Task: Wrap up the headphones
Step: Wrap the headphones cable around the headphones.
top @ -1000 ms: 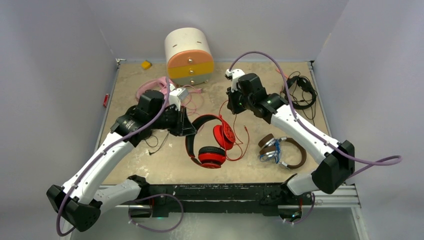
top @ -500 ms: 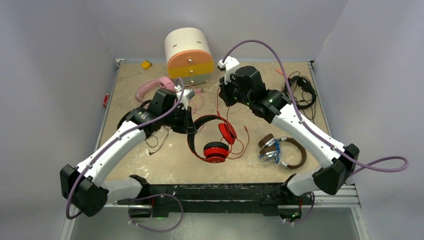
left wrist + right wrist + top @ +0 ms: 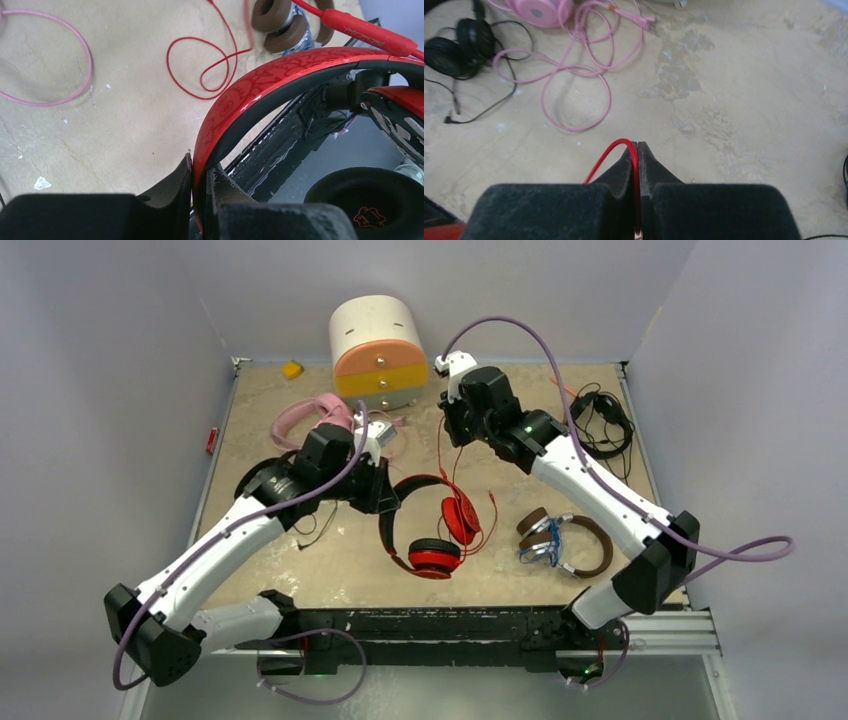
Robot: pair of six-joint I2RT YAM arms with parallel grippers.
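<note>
The red headphones (image 3: 432, 558) hang lifted near the table's middle, ear cups toward the front edge. My left gripper (image 3: 387, 500) is shut on their patterned red headband (image 3: 280, 75), one finger on each side of the band. The thin red cable (image 3: 441, 452) runs up from them to my right gripper (image 3: 452, 433), which is shut on it; in the right wrist view the cable (image 3: 610, 154) loops out over the fingertips of that gripper (image 3: 637, 146). More red cable lies coiled on the table (image 3: 200, 65).
Pink headphones (image 3: 305, 416) with loose cable (image 3: 574, 85) lie back left. Black headphones (image 3: 600, 425) sit back right and another black pair (image 3: 459, 45) under my left arm. Brown headphones (image 3: 565, 543) lie front right. A white-orange-yellow drawer box (image 3: 378, 350) stands at the back.
My left gripper has carried the red headphones a little to the right. My right gripper has drawn the red cable back and left, towards the drawer box.
</note>
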